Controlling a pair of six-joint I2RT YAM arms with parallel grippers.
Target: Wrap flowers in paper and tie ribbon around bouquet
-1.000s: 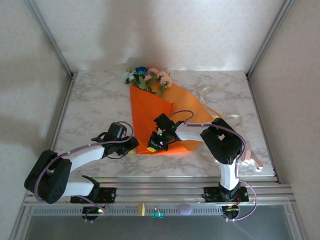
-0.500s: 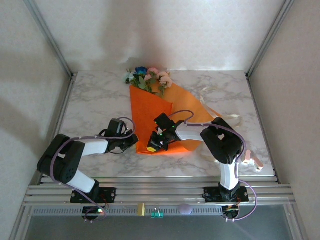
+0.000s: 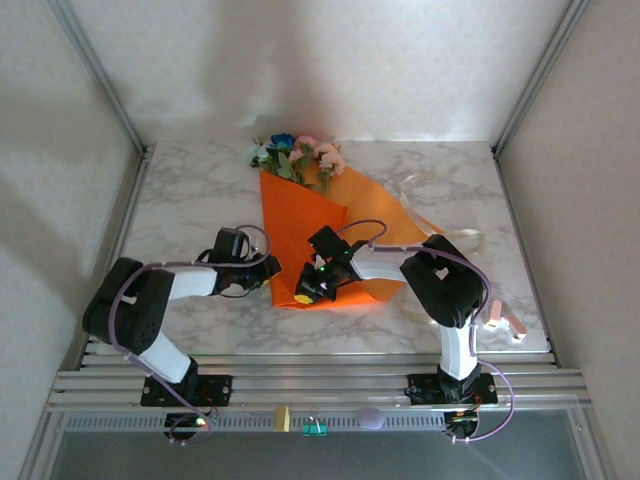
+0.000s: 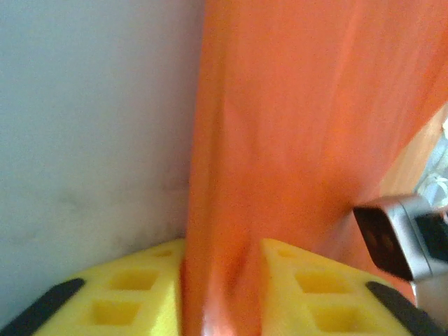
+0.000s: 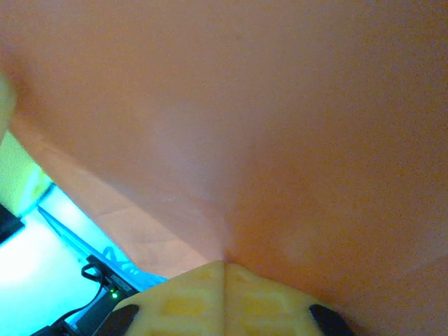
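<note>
The orange paper [image 3: 300, 225] lies folded over the flowers [image 3: 298, 157], whose pink, white and blue heads stick out at its far end. My left gripper [image 3: 266, 273] is at the paper's left edge. In the left wrist view its yellow fingers [image 4: 140, 294] stand apart, open, with a raised fold of paper [image 4: 280, 140] between them. My right gripper [image 3: 304, 291] is at the paper's near corner. It is shut, with its tips [image 5: 224, 264] pinching the paper [image 5: 280, 140]. The cream ribbon [image 3: 412, 186] lies loose to the right of the paper.
Small pink and white pieces [image 3: 505, 321] lie at the table's front right corner. Metal frame posts [image 3: 120, 210] and pale walls close in the marble table [image 3: 190, 200] on three sides. A black and silver part of the right arm [image 4: 399, 241] shows beside the fold.
The left arm has swung in over the table, and its gripper has edged right onto the paper's left edge. The right arm and the paper have not moved.
</note>
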